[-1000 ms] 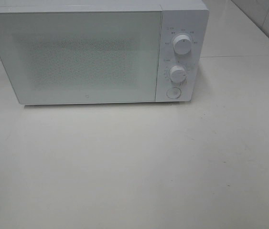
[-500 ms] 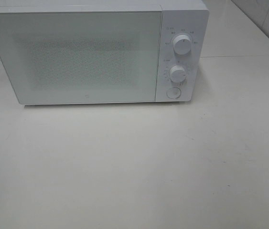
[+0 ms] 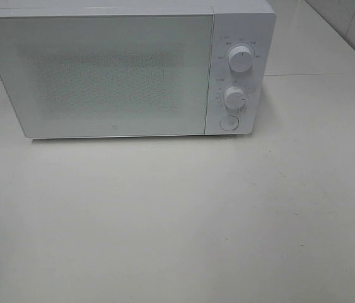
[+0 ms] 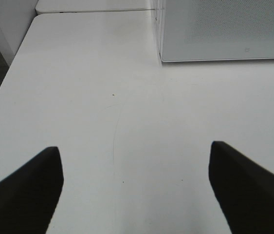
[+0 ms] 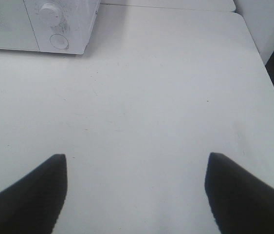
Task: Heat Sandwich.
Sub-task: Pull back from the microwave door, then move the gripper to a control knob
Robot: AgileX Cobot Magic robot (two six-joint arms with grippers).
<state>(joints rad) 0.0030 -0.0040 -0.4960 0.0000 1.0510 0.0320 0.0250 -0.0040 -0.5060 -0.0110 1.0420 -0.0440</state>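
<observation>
White surface (image 3: 177,221), with a shut microwave (image 3: 127,69) at the far side. The sandwich shows in no view, so I cannot tell which hand is nearer. Left hand (image 4: 134,146) and right hand (image 5: 136,156) hang apart and empty. The microwave's button (image 3: 229,122) lies toward the right hand.

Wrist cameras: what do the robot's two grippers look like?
The left gripper and the right gripper look alike: each shows two matte black fingers tapering like wedges to blunt tips. No cables, markings or pads can be made out, and the arms themselves appear in no view.
</observation>
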